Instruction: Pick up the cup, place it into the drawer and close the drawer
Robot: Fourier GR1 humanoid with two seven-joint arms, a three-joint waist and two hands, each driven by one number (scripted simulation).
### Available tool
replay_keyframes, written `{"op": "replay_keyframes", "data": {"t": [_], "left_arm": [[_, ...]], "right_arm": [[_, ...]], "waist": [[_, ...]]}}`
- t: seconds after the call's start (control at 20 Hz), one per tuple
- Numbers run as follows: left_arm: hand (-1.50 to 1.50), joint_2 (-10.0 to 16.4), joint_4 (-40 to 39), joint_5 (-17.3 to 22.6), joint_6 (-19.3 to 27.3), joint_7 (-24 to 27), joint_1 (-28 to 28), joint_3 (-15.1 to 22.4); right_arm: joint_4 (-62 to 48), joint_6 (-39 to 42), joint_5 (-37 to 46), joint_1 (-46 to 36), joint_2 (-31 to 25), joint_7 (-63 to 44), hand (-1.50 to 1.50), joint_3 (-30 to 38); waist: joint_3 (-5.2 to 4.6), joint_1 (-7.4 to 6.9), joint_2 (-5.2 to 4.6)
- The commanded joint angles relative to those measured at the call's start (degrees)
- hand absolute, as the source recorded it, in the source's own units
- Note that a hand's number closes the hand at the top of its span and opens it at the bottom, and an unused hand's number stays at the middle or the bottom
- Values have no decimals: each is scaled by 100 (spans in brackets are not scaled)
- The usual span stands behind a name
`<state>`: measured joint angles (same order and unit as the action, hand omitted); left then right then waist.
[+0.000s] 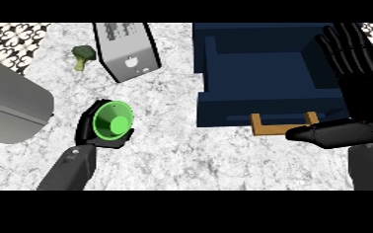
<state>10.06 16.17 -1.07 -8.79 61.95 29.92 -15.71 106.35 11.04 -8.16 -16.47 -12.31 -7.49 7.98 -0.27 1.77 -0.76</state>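
Counter [218, 163]: pale marbled top, carrying everything below.
Drawer [241, 109]: dark blue, pulled open at upper right, nothing visible inside it.
Grey bin [18, 106]: at the left edge, well apart from the drawer.
Toaster [128, 49]: silver, tilted, between broccoli and drawer.
Right hand [355, 64]: at the right edge, fingers straight and spread upward, holding nothing; its thumb lies just beside the handle.
Left hand [87, 131]: curled round the cup.
Cup [113, 121]: green, mouth facing the view, left of the drawer, over open counter.
Handle [280, 128]: wooden, on the drawer's front.
Broccoli [83, 55]: small, left of the toaster.
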Motion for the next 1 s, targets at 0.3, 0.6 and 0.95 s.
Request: {"op": "replay_keyframes", "data": {"t": [0.3, 0.6, 0.95], "left_arm": [[150, -182, 604, 512, -310, 502, 284, -378], [150, -618, 1430, 480, 145, -533, 984, -29], [150, -989, 2427, 527, 521, -2117, 1800, 655]], "right_arm": [[61, 21, 147, 316, 52, 145, -150, -66], [125, 122, -1, 494, -56, 153, -150, 145], [-87, -168, 201, -40, -3, 12, -150, 104]], "waist": [[23, -119, 71], [34, -183, 112], [33, -218, 130]]}}
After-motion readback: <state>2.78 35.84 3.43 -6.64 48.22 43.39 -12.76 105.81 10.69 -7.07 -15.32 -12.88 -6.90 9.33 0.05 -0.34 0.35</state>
